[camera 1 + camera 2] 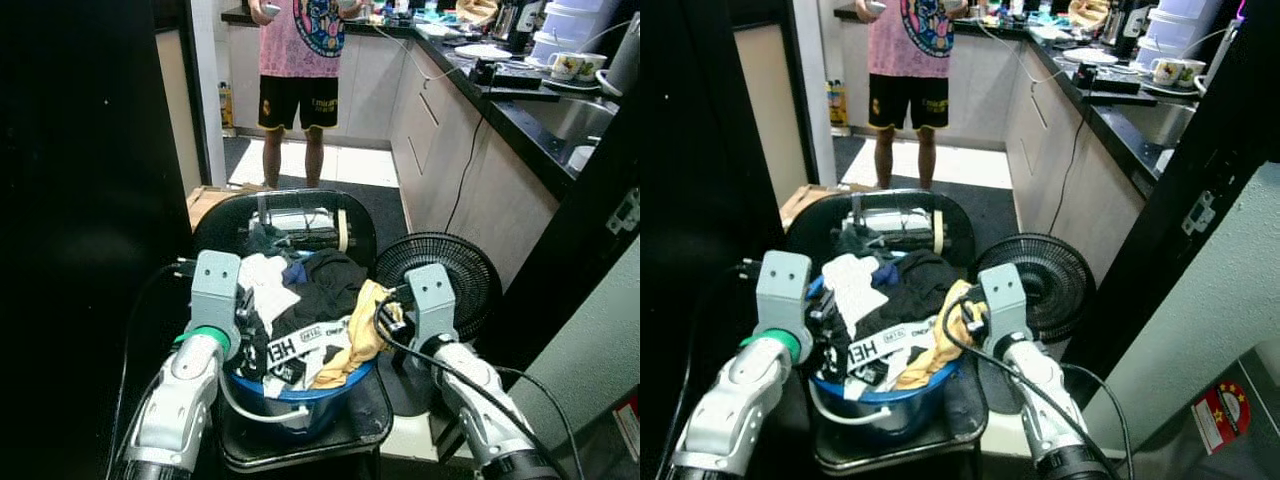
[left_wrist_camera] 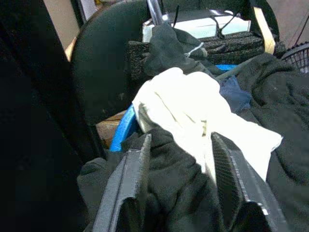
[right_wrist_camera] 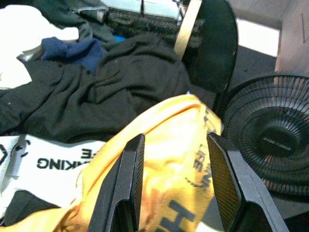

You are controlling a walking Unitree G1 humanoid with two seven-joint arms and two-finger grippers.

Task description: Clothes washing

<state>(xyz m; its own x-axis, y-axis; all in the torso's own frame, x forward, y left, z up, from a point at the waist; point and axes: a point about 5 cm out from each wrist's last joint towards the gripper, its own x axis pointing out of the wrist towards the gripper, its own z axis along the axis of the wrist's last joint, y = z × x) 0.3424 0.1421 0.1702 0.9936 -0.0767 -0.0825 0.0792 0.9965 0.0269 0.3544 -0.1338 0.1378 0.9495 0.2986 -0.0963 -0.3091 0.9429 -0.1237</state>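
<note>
Clothes (image 1: 310, 300) heap above the blue basin (image 1: 300, 400); our left gripper (image 2: 181, 183) and right gripper (image 3: 174, 186) straddle them, fingers spread; we risk spilling the yellow garment (image 3: 159, 159) rightward.

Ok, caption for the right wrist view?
Right tool open over a yellow garment atop dark clothes, fan beside.

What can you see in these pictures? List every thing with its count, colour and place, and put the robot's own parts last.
basin: one, blue, on the chair, heaped with clothes
white garment: one, top left of heap
black garment: one, middle of heap
yellow garment: one, right edge of heap
chair: one, black, under the basin
fan: one, black, floor, right of chair
person: one, pink top, standing by the counter
left pincer: open, over the clothes
right pincer: open, over yellow garment
</note>
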